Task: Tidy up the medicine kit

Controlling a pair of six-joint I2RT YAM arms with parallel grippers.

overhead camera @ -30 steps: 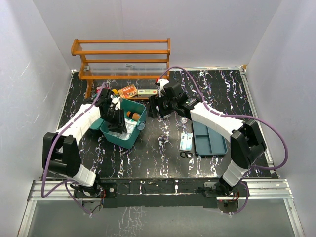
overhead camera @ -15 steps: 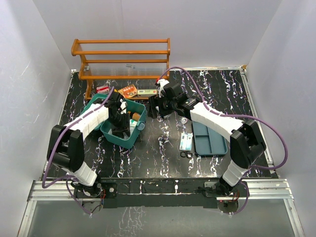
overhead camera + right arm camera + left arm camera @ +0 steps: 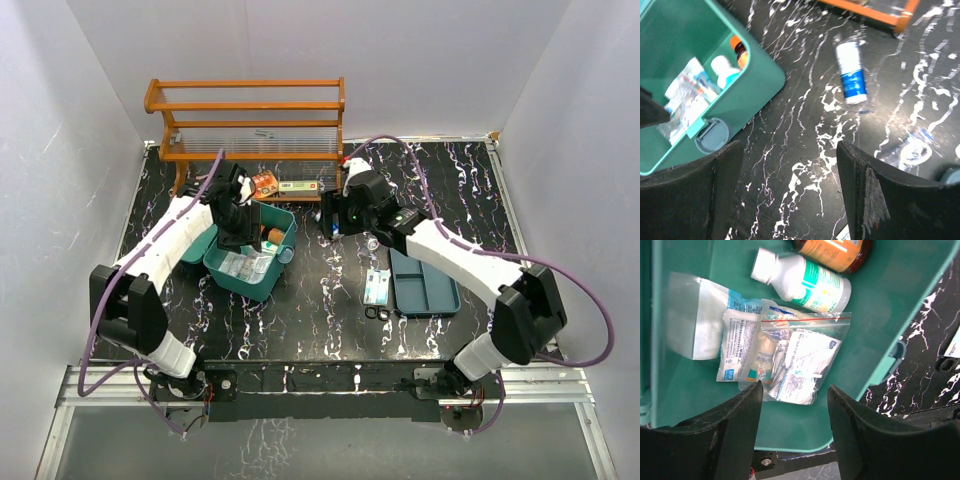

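Observation:
The medicine kit's teal box (image 3: pixel 268 283) stands open at left of centre, its lid (image 3: pixel 190 243) laid back to the left. Its darker insert tray (image 3: pixel 425 283) lies apart on the right. Inside the box (image 3: pixel 875 305) lie a white bottle (image 3: pixel 805 282), an amber bottle (image 3: pixel 832 247), a zip bag (image 3: pixel 795 357) and white packets (image 3: pixel 695 315). My left gripper (image 3: pixel 237 225) hovers over the box, open (image 3: pixel 795 397) and holding nothing. My right gripper (image 3: pixel 338 215) hangs open (image 3: pixel 790 160) over bare table right of the box (image 3: pixel 690 75).
An orange wooden rack (image 3: pixel 250 120) stands at the back with small packs (image 3: pixel 262 184) under it. A white and blue tube (image 3: pixel 851 72) lies on the table near the rack's foot. A flat packet (image 3: pixel 377 287) and small rings (image 3: pixel 377 313) lie beside the insert tray.
My left gripper's jaws have widened and it has lifted back from low inside the box. My right gripper has shifted to the right, away from the box.

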